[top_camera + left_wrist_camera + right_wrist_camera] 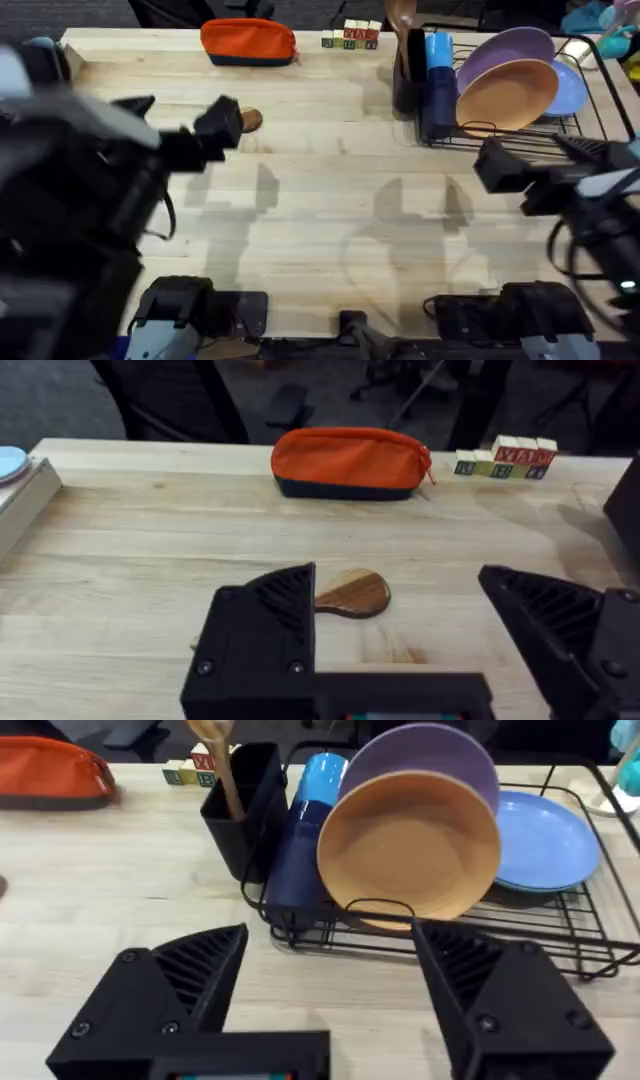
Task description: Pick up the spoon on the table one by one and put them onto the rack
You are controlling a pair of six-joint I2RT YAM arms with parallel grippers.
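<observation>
The left hand [400, 650] is hanging high over the worktop [330, 230] with its two black fingers spread wide apart, and it is holding nothing. In the left wrist view a brown wooden spoon [352, 593] is lying flat on the worktop, and its oval bowl is showing in the gap just beside one finger [265, 640]; the handle is hidden behind that finger, but the finger is not touching it. In the overhead view the same spoon [250, 120] is lying on the near side of the orange pouch [248, 42], with the left hand [222, 125] right next to it. The small lettered blocks [350, 38] are standing between the pouch and the rack [520, 125]. The right hand [330, 990] is also wide open and empty, and it is staying in the air in front of the rack, not touching it. The black wire rack [440, 925] is carrying a purple plate [440, 755], an orange-brown plate [420, 845], a flat blue plate [545, 845] and a blue cup [315, 820]. At the end of the rack nearest the pouch the tall black utensil cup [240, 810] is standing upright, and another wooden spoon [218, 760] is sticking up out of it.
</observation>
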